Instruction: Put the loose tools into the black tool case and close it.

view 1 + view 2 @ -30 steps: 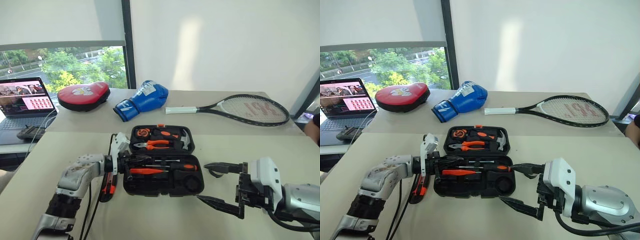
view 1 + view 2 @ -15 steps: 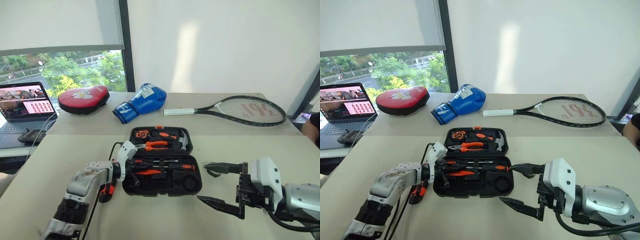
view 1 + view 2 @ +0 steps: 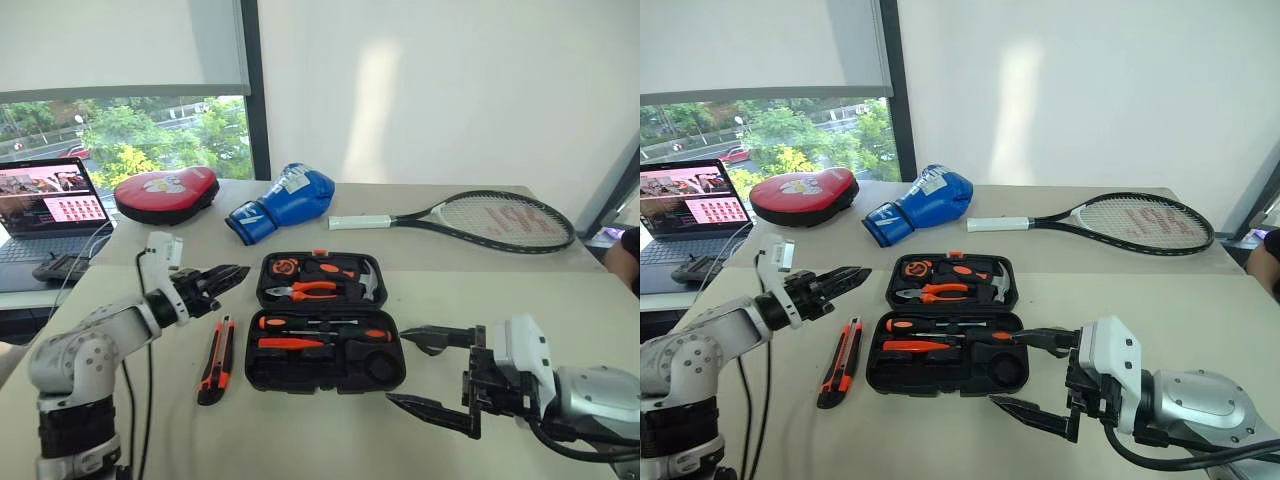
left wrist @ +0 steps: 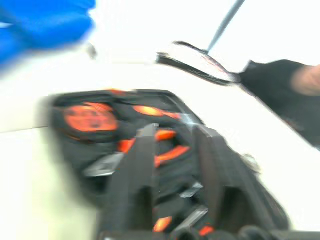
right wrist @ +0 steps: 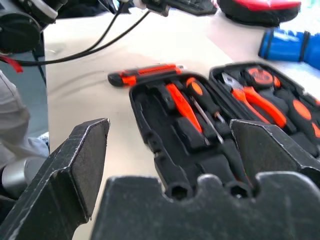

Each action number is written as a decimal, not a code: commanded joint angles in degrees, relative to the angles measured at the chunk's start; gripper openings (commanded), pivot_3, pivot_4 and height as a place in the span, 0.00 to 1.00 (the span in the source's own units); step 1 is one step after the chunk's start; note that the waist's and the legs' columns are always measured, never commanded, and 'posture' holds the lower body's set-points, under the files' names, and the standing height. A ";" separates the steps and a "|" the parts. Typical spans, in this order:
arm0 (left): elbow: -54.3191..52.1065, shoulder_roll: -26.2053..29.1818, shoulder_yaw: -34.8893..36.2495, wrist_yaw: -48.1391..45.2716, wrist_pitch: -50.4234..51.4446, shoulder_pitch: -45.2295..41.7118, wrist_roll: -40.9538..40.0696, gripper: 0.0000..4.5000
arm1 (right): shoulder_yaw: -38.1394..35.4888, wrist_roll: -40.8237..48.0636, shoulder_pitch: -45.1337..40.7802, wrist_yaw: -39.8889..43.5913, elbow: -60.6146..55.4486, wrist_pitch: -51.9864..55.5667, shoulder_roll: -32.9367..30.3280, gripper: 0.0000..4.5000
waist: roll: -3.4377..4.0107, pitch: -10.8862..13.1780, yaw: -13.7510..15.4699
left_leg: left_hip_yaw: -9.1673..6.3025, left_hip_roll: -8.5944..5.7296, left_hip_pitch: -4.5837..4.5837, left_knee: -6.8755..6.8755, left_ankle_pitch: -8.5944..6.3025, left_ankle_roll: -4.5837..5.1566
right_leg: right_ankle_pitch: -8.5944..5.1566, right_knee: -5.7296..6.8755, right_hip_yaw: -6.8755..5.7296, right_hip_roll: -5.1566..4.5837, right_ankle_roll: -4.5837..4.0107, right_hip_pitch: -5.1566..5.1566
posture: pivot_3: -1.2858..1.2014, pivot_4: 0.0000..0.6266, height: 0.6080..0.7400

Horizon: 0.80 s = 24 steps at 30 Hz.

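Left eye view shows you the black tool case (image 3: pixel 325 335) lying open on the table (image 3: pixel 300 430), screwdrivers (image 3: pixel 300 343) seated in its slots. The utility knife (image 3: pixel 216 359) lies loose just left of it. Your left gripper (image 3: pixel 228 275) hovers empty, jaws slightly parted; your right gripper (image 3: pixel 432 375) stands wide open beside the case.

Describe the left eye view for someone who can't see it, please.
An open black tool case holding orange-handled tools sits on a beige table, with a utility knife lying loose beside it. The left pincer hovers nearby; the right pincer is open by the case.
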 commanded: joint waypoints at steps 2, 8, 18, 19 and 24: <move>-14.77 1.82 1.11 7.38 6.86 8.65 -0.39 0.83 | 1.06 -0.55 -2.57 1.66 2.15 -2.06 0.17 1.00 | -0.06 0.03 0.22 | 0.00 0.00 -0.02 0.00 0.07 -0.15 | 0.00 -0.01 -0.01 -0.06 0.00 -0.02 | 0.52 0.24 1.00; -21.23 0.60 -3.49 13.95 12.35 17.62 2.67 0.99 | 1.56 -0.41 -4.52 3.45 3.70 -2.13 -0.50 1.00 | -0.06 0.05 0.93 | -0.02 0.03 -0.02 -0.02 0.09 -0.29 | -0.05 -0.02 0.01 -0.30 -0.10 -0.02 | 0.52 0.24 1.00; -17.28 -2.40 -7.97 16.46 6.40 21.48 8.82 0.67 | -1.28 0.21 -3.51 3.47 2.69 -0.85 -2.08 1.00 | 0.47 -0.24 1.50 | -0.01 0.10 0.14 -0.10 -0.02 -0.11 | -0.25 0.03 0.05 -0.34 -0.65 0.00 | 0.52 0.24 1.00; -16.68 -3.49 -6.11 15.97 4.55 20.73 8.21 0.59 | -1.55 0.23 -3.12 3.11 2.39 -0.77 -1.99 1.00 | 0.49 -0.25 1.51 | 0.00 0.11 0.14 -0.11 -0.02 -0.11 | -0.27 0.03 0.05 -0.33 -0.68 0.00 | 0.52 0.24 1.00; -14.93 -4.98 -0.72 6.46 -3.18 10.84 -1.03 0.40 | -2.08 0.11 -1.36 1.33 1.11 -0.93 -1.24 1.00 | 0.21 -0.09 2.17 | -0.07 0.11 -0.05 -0.07 0.01 -0.11 | -0.26 0.02 -0.01 -0.38 -0.70 -0.08 | 0.52 0.24 1.00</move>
